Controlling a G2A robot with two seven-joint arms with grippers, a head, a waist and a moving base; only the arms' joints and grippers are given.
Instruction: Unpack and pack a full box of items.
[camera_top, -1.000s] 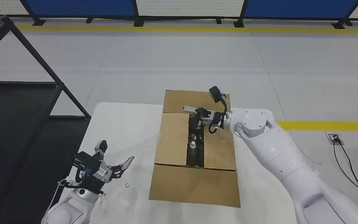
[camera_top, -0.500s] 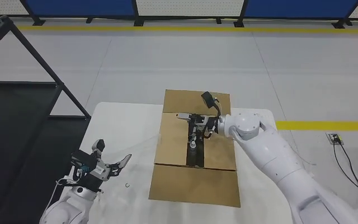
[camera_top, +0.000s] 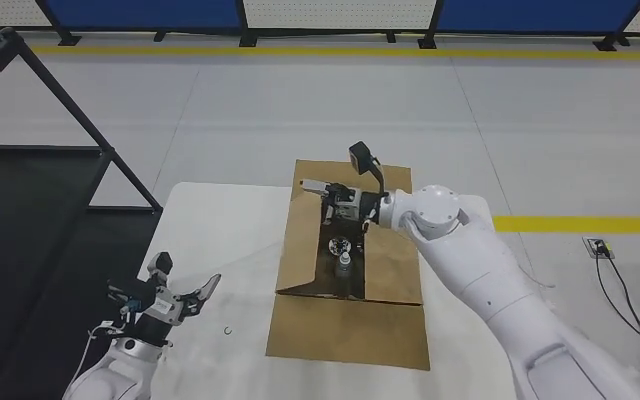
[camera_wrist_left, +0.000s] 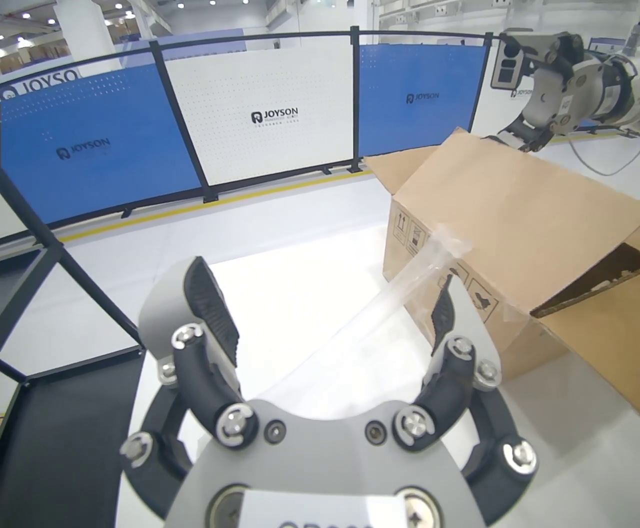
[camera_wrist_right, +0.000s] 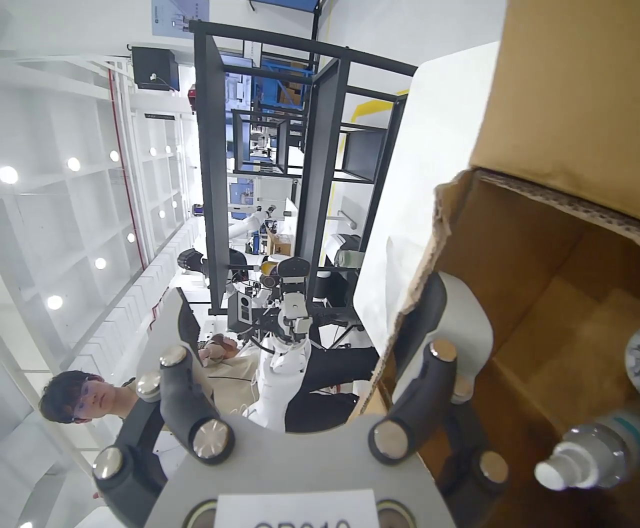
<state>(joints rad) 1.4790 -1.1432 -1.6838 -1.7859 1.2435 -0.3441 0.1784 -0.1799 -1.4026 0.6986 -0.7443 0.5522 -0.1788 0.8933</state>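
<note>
A brown cardboard box (camera_top: 395, 265) stands on the white table (camera_top: 220, 230) with its flaps spread. Inside it a clear bottle (camera_top: 344, 262) with a white cap (camera_wrist_right: 552, 472) stands upright. My right gripper (camera_top: 325, 190) is open at the box's far left corner. The left flap (camera_top: 300, 240) has its torn edge (camera_wrist_right: 420, 280) between the fingers of this right gripper (camera_wrist_right: 310, 305), one finger inside the box and one outside. My left gripper (camera_top: 188, 278) is open and empty near the table's front left, facing the box (camera_wrist_left: 500, 225).
A strip of clear tape (camera_wrist_left: 415, 280) trails from the box's side toward my left gripper (camera_wrist_left: 325, 285). A small ring-like bit (camera_top: 229, 330) lies on the table. A black metal rack (camera_top: 60, 150) stands left of the table. The near flap (camera_top: 345, 335) lies flat.
My right gripper has moved left and toward the far end of the box, lifting the left flap so it now stands raised. My left gripper has drawn back toward the front left.
</note>
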